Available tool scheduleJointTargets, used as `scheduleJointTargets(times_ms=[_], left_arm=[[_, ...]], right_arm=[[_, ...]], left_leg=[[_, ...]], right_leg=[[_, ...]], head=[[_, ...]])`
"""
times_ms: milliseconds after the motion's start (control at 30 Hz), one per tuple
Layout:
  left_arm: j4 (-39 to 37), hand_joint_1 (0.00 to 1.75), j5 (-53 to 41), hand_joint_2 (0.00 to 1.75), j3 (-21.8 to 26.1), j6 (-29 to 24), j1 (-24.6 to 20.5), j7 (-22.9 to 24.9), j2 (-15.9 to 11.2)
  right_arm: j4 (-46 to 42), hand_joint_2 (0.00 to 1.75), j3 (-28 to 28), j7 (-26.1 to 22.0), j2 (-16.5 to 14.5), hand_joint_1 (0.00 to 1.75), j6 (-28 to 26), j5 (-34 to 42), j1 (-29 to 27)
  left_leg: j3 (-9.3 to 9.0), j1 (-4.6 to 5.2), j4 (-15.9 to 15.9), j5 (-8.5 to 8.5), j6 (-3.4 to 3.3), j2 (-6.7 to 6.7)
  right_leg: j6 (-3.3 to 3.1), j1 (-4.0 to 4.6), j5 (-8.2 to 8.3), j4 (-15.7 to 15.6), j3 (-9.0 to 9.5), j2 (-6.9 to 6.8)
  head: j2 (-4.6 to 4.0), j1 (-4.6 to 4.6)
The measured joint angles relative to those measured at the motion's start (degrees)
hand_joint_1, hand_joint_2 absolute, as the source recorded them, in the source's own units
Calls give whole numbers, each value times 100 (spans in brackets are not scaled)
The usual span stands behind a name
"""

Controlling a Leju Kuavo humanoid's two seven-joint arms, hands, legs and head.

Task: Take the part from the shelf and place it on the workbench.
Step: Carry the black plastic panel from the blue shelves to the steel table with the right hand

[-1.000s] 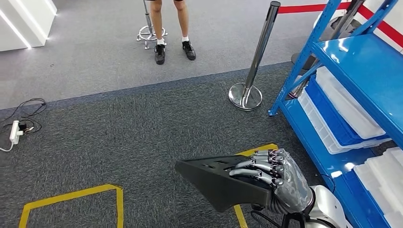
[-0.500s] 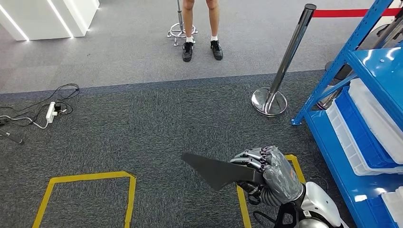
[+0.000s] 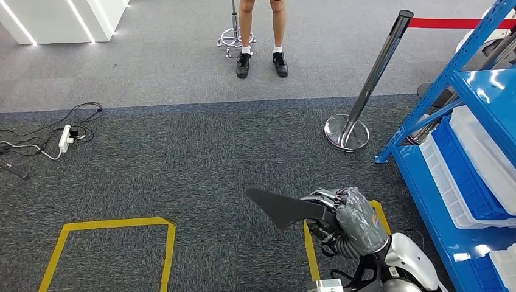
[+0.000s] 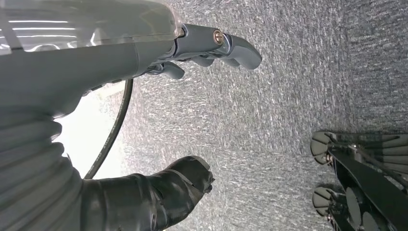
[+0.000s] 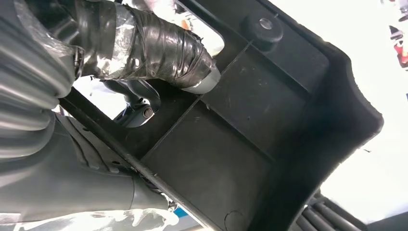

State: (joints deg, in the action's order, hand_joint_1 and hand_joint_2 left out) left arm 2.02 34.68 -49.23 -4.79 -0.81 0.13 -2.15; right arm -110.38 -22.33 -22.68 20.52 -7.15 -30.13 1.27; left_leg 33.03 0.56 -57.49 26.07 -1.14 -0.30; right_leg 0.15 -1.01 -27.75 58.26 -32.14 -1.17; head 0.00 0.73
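The right hand (image 3: 348,220) grips the part (image 3: 285,207), a flat black plastic piece tapering to a point, holding it out over the grey carpet (image 3: 201,164) low in the head view; in the right wrist view the taped thumb (image 5: 159,45) presses on the part's ribbed underside (image 5: 250,144), so the hold looks firm. The left hand (image 4: 144,120) holds nothing, its fingers (image 4: 226,43) and thumb apart above the carpet. Compared with a second ago the whole picture has shifted: the blue shelf (image 3: 481,140) with its white and blue trays now sits further toward the right edge, more floor shows on the left, and the power strip (image 3: 64,139) with its cables has come well into view, which reads as the robot turning away from the shelf, not as things moving. The part also shows more edge-on than before. I judge that the pick is done and the carry is under way. The workbench cannot be made out anywhere, so how far the carry has to go is unclear. Yellow tape outlines (image 3: 109,243) mark the floor near the robot, a chrome stanchion (image 3: 359,103) stands beside the shelf, and a person's legs (image 3: 261,36) are cut off at the top edge; the background beyond the part's far end in the right wrist view is washed out by glare.
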Motion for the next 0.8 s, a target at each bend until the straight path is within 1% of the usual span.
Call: scheduleJointTargets(times_ms=[133,400,433,467,500,533,567,600,633,667,700,733,767,800], left_arm=[[-26,0,51,175,-34,2,-2,-15,13],[-41,0,98,175,-46,1,-9,-26,16],[-51,0,125,175,-56,-1,-10,-38,15],[-62,0,150,175,-68,-2,-12,-56,16],[-71,0,172,175,-81,-3,-13,-74,19],[-79,0,190,175,-93,-4,-16,-90,21],[-81,0,193,175,-102,-4,-19,-97,24],[-82,0,193,175,-111,-4,-19,-98,26],[-83,0,193,175,-121,-4,-18,-98,26],[-84,0,194,175,-130,-4,-17,-99,27],[-84,0,197,175,-137,-4,-16,-100,28],[-84,0,204,175,-141,-5,-16,-103,31],[-86,0,215,175,-145,-6,-14,-106,31],[-94,0,229,175,-149,-9,-15,-111,27]], right_arm=[[12,175,30,16,0,175,4,-16,-5],[16,175,46,47,-2,175,8,-22,-11],[16,175,56,63,-4,175,11,-25,-16],[16,175,69,75,-6,175,15,-29,-25],[15,175,84,86,-8,175,18,-32,-33],[15,175,98,92,-10,175,21,-34,-38],[16,175,110,93,-11,175,22,-35,-46],[22,175,118,93,-11,175,23,-35,-54],[29,175,123,94,-11,175,24,-36,-66],[36,175,124,95,-11,175,25,-36,-78],[41,175,125,96,-11,175,24,-36,-86],[43,175,127,97,-11,175,24,-36,-90],[44,175,130,97,-11,175,24,-36,-91],[45,175,134,98,-11,175,23,-35,-95]], left_leg=[[5,0,-8,0,-20,0],[6,1,-11,0,-24,-1],[10,12,-14,0,-61,0],[-37,6,69,-33,-116,4],[-91,-1,159,-70,-182,11],[-145,-9,251,-107,-246,17],[-202,-27,340,-140,-277,23],[-206,-29,337,-134,-287,24],[-203,-32,317,-117,-282,20],[-202,-39,284,-89,-266,14],[-202,-53,239,-52,-239,6],[-202,-76,176,-4,-201,-3],[-193,-96,94,57,-154,-10],[-170,-102,-6,124,-99,-19]], right_leg=[[22,0,14,-12,2,1],[29,-1,18,-15,3,2],[60,-14,29,-35,7,0],[92,-22,19,-26,13,10],[120,-29,-36,51,-16,27],[147,-36,-149,239,-104,52],[148,-33,-318,556,-253,80],[153,-37,-488,931,-452,98],[167,-47,-596,1257,-633,108],[185,-63,-597,1420,-734,110],[206,-82,-488,1372,-731,109],[234,-108,-289,1105,-613,107],[265,-134,-121,755,-448,111],[275,-144,-9,456,-311,127]], head=[[0,1],[0,-1],[0,-1],[0,3],[0,5],[0,9],[0,10],[0,9],[0,8],[0,7],[0,8],[0,8],[0,8],[0,12]])
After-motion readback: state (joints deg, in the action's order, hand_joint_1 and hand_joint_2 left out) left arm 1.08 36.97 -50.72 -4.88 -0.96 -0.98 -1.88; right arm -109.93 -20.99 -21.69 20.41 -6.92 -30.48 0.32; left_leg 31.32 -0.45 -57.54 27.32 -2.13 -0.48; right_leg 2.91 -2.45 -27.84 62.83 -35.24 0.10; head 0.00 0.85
